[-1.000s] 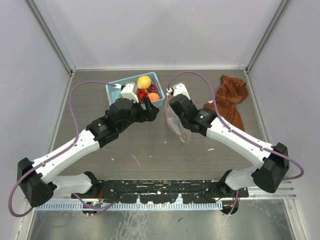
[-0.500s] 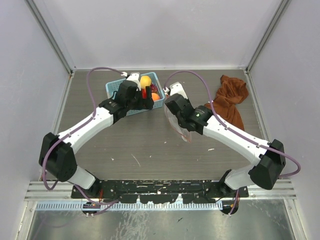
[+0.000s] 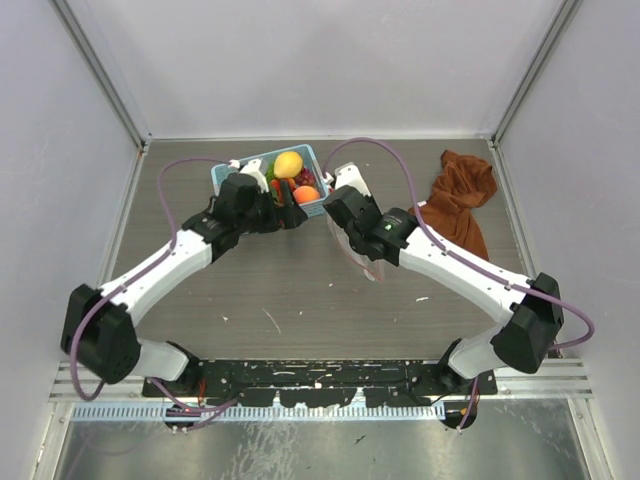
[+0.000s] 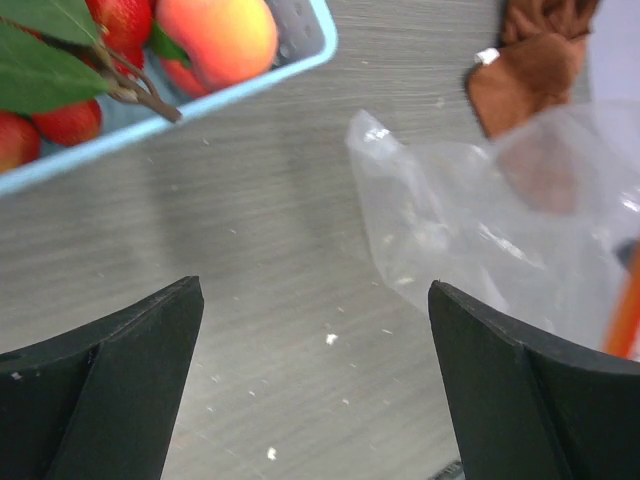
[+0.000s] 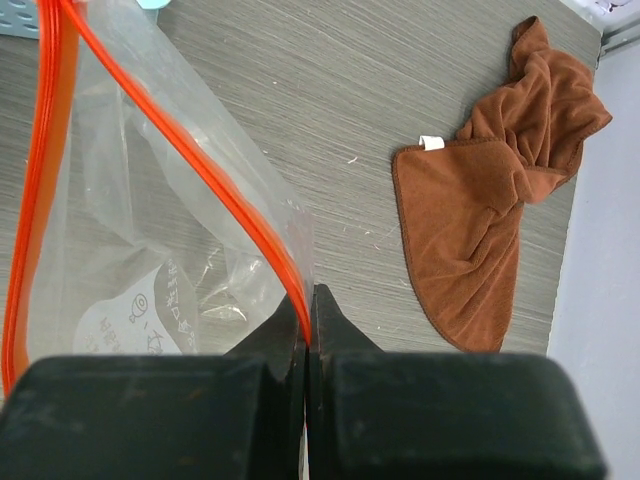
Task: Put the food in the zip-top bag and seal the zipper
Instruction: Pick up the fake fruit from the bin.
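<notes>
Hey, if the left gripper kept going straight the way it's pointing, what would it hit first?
The left gripper would probably meet the bare table first, in the gap between the blue basket and the clear bag; depth is hard to judge, and the bag's corner lies close.

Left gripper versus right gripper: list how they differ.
The left gripper is open and empty; the right gripper is shut on the zip-top bag at its zipper. The left gripper hangs at the basket's front edge; the right gripper, between basket and cloth. Both are black.
</notes>
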Controlling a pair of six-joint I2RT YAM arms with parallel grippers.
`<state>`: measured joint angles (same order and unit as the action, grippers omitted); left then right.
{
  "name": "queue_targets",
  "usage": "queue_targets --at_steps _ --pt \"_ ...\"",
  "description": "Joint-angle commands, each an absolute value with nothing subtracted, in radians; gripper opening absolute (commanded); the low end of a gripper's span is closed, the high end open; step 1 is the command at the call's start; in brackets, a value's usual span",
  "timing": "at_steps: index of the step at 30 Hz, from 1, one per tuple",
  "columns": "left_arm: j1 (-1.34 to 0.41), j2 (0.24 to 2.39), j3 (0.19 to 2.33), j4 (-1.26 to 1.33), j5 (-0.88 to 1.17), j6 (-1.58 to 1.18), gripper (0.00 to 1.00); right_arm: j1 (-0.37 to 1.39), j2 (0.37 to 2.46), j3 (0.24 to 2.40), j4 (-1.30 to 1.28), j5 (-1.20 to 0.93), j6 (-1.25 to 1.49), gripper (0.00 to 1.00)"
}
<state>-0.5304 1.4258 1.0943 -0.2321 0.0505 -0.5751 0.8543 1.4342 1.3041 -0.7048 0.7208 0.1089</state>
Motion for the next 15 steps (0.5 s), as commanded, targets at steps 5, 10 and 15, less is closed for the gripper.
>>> queue_targets --at_steps 5,10,15 --pt "-0.603 1.225 0.997 -0.062 0.132 -0.749 0.95 0.861 1.472 1.38 -0.68 0.731 0.162 0.0" --pt "-0.659 1.235 0.983 -0.017 0.115 -0.782 0.95 0.862 1.474 1.387 -0.675 0.71 0.183 0.0" --pt "-0.704 1.262 1.005 0.021 0.118 -0.812 0.93 0.866 1.469 1.387 -0.675 0.69 0.198 0.0"
